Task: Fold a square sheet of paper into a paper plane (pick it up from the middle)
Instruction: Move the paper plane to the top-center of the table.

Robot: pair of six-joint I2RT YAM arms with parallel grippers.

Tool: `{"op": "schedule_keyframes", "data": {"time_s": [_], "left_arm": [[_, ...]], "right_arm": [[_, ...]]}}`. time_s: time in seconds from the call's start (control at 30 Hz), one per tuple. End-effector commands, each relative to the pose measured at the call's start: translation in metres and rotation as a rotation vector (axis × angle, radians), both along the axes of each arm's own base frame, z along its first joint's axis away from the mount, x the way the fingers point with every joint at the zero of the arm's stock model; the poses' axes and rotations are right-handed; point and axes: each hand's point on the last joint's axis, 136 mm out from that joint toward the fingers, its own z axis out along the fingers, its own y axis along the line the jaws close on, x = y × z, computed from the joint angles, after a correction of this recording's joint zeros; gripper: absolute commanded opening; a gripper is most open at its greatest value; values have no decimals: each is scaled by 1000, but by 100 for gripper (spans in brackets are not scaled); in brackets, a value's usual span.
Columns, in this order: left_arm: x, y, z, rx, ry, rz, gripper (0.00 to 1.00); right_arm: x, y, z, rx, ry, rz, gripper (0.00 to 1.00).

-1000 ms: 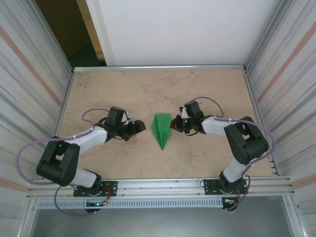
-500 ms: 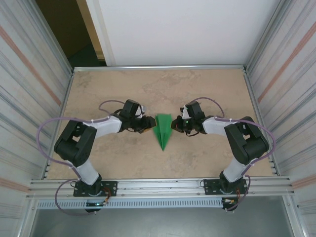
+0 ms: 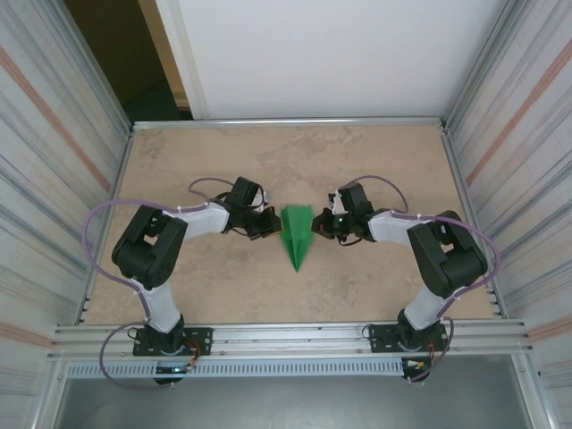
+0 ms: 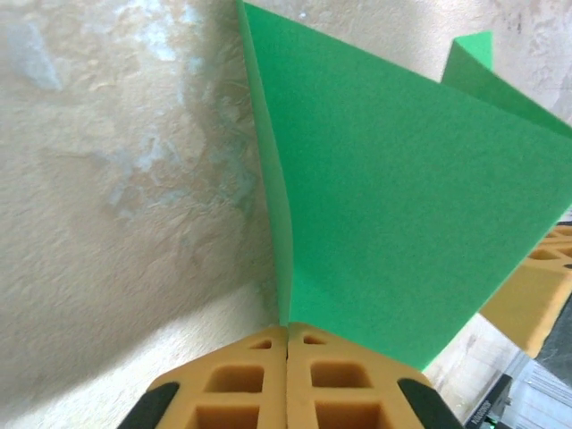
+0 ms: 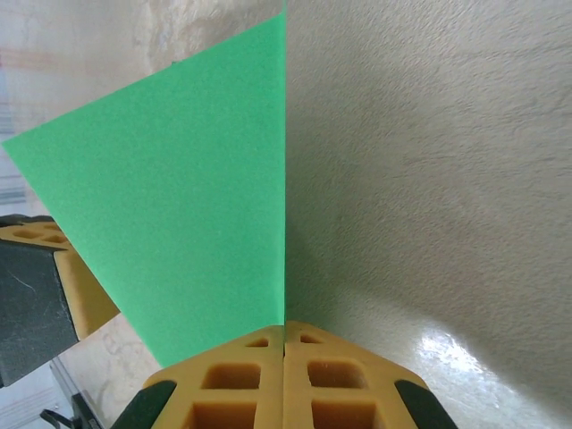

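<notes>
Beige marbled table, green paper plane

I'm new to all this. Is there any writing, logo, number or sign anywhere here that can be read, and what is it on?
None can be read.
The paper plane is plain green, with no print.
The left hand and right hand, each shut on it, show no markings.
The table and white back wall carry no lettering.

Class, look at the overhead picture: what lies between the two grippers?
The paper plane, pinched by the left gripper and right gripper, as the top view shows.
</notes>
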Motion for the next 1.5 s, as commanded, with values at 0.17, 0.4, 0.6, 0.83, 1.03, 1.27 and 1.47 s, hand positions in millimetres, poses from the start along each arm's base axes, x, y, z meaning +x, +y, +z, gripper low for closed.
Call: {"op": "schedule_keyframes", "data": {"time_s": [0.17, 0.4, 0.6, 0.83, 1.03, 1.27, 1.47], "left_arm": [[-2, 16, 11, 54, -63, 56, 2], [-3, 13, 1, 33, -34, 67, 2], [-3, 12, 4, 28, -31, 62, 2], [-5, 14, 2, 38, -24, 60, 3], [-7, 14, -1, 45, -13, 59, 2], [-8, 14, -3, 43, -3, 57, 3], [-9, 12, -2, 32, 1, 50, 3]], "right_arm": [[0, -11, 1, -56, -17, -9, 5], [-3, -13, -8, -86, 42, -25, 16], [-1, -32, 30, -167, -59, -83, 42], [-24, -15, 31, -266, -105, 7, 53], [-43, 23, 14, -291, -87, 118, 58], [-50, 54, 1, -278, -68, 198, 56], [-51, 65, -3, -296, -67, 226, 55]]}}
